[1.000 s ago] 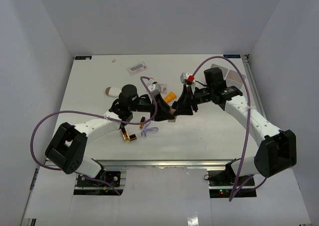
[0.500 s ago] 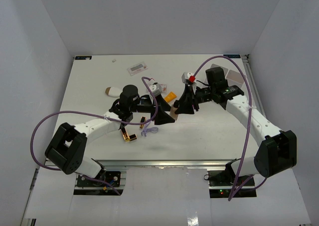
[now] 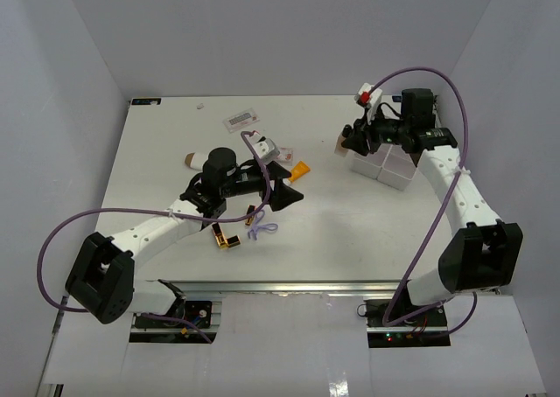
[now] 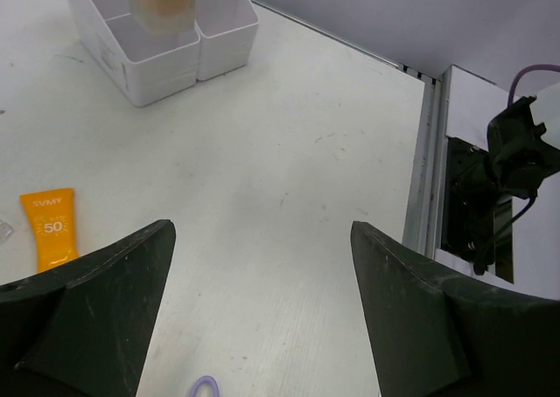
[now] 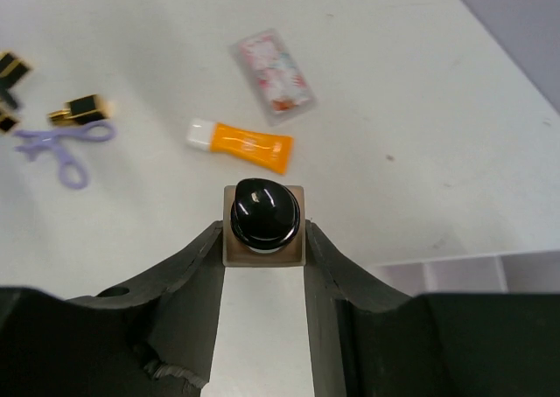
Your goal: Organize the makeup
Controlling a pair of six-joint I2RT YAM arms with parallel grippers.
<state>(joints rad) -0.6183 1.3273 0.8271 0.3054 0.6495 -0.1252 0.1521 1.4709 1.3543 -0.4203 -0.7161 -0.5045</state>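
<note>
Right wrist view: the tan foundation bottle (image 5: 264,222), at frame centre, is gripped by the right fingers (image 5: 188,275) close to the white tray (image 5: 472,270) at lower right, while the left fingers (image 4: 96,309) are spread wide, empty.

The orange tube (image 4: 50,227), lying on the bench well apart from the white tray (image 4: 166,47), carries white lettering that reads "SVMY" with a large "50" under it. The flat packet (image 5: 274,72), just beyond the tube from the tray, bears red print too small to read. The printed slip (image 3: 241,117), farther still from the tray, is equally illegible.
</note>
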